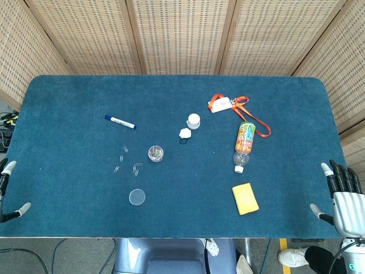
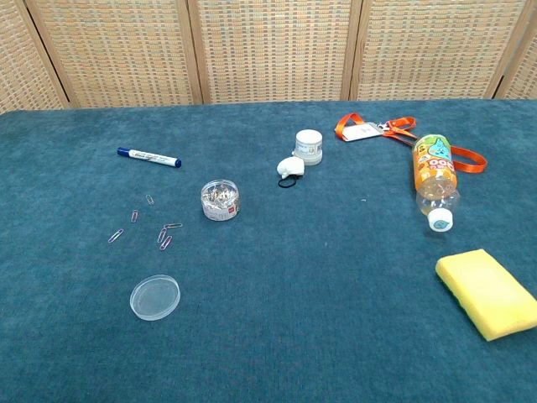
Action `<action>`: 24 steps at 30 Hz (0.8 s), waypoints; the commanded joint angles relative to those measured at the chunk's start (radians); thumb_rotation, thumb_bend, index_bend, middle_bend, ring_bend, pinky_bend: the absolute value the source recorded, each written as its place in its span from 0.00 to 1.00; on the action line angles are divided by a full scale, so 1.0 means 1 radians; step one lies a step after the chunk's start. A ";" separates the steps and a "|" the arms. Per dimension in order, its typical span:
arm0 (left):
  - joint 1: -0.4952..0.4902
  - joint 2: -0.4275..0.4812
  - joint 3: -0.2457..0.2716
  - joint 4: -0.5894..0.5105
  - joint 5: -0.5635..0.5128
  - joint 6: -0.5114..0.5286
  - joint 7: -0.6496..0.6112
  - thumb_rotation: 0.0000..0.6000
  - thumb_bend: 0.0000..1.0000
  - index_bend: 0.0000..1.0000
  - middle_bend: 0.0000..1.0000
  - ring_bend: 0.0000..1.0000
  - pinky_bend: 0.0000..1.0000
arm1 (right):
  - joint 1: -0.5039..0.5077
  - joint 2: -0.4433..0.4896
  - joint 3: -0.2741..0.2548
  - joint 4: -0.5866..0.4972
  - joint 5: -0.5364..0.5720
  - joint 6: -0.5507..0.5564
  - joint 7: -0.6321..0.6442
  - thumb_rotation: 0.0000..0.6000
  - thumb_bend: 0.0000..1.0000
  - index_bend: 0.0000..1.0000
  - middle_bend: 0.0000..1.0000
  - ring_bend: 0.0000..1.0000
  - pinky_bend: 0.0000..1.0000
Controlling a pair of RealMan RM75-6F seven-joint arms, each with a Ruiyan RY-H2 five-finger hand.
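1. Raised at the desk's (image 1: 68,200) near corners, both my hands hold nothing. My right hand (image 1: 342,197) shows at the lower right of the head view, fingers apart and upright, off the desk's edge. My left hand (image 1: 8,194) shows only as fingertips at the lower left edge, spread, with nothing between them. Neither appears in the chest view.

2. Nearest my right hand is the yellow sponge (image 1: 245,198), lying flat in the lower right of the frame, well apart from the fingers. I judge it light, soft and compressible, with little risk of slipping; its long side edges look the best place to take hold.

3. Above the sponge lies the small bottle (image 1: 244,142), on its side, white cap on and pointing toward me. Its lower part looks clear; I cannot tell how much liquid it holds. I judge it smooth and apt to roll.

4. Centre-left stands a clear round tub (image 2: 220,200), open-topped and filled with paper clips. Its clear lid (image 2: 155,296) lies separate, lower left. Loose clips (image 2: 164,237) lie scattered between tub and lid: thin, flat, hard to pinch.

5. A small white jar (image 2: 309,146) stands capped at centre; its contents are hidden. A white piece with a dark loop (image 2: 289,170) lies just beside it.

6. A blue marker (image 2: 148,157) lies upper left; an orange lanyard with badge (image 2: 367,129) lies upper right.
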 commanded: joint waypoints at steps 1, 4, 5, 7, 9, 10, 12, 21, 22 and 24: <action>-0.001 -0.002 0.000 0.001 -0.002 -0.003 0.000 1.00 0.13 0.00 0.00 0.00 0.00 | 0.000 0.001 0.000 0.000 -0.002 0.001 0.003 1.00 0.00 0.00 0.00 0.00 0.00; -0.008 -0.012 0.000 0.014 0.003 -0.011 0.003 1.00 0.13 0.00 0.00 0.00 0.00 | -0.001 0.001 0.002 0.001 0.000 0.000 0.009 1.00 0.00 0.00 0.00 0.00 0.00; -0.012 -0.018 -0.002 0.021 0.003 -0.017 0.004 1.00 0.13 0.00 0.00 0.00 0.00 | 0.000 0.001 0.002 0.002 0.000 0.000 0.010 1.00 0.00 0.00 0.00 0.00 0.00; -0.026 -0.029 -0.008 0.034 -0.001 -0.033 0.003 1.00 0.13 0.00 0.00 0.00 0.00 | 0.000 0.002 0.002 0.003 -0.002 0.000 0.014 1.00 0.00 0.00 0.00 0.00 0.00; -0.044 -0.037 -0.019 0.043 -0.008 -0.054 -0.003 1.00 0.13 0.00 0.00 0.00 0.00 | 0.000 0.001 0.004 0.005 -0.004 0.003 0.017 1.00 0.00 0.00 0.00 0.00 0.00; -0.059 -0.042 -0.029 0.050 -0.012 -0.070 -0.010 1.00 0.13 0.00 0.00 0.00 0.00 | 0.000 0.000 0.004 0.007 -0.005 0.003 0.020 1.00 0.00 0.00 0.00 0.00 0.00; -0.102 -0.054 -0.059 0.073 -0.023 -0.109 -0.016 1.00 0.14 0.00 0.00 0.00 0.00 | 0.002 -0.002 0.006 0.012 0.000 -0.001 0.024 1.00 0.00 0.00 0.00 0.00 0.00; -0.383 -0.134 -0.183 0.250 -0.045 -0.387 -0.041 1.00 0.23 0.17 0.00 0.00 0.00 | 0.009 -0.006 0.028 0.023 0.055 -0.021 0.020 1.00 0.00 0.00 0.00 0.00 0.00; -0.426 -0.156 -0.199 0.287 -0.062 -0.439 -0.047 1.00 0.23 0.21 0.00 0.00 0.00 | 0.008 -0.005 0.030 0.023 0.061 -0.020 0.019 1.00 0.00 0.00 0.00 0.00 0.00; -0.494 -0.196 -0.218 0.361 -0.086 -0.520 -0.065 1.00 0.24 0.27 0.00 0.00 0.00 | 0.008 -0.003 0.036 0.018 0.069 -0.018 0.018 1.00 0.00 0.00 0.00 0.00 0.00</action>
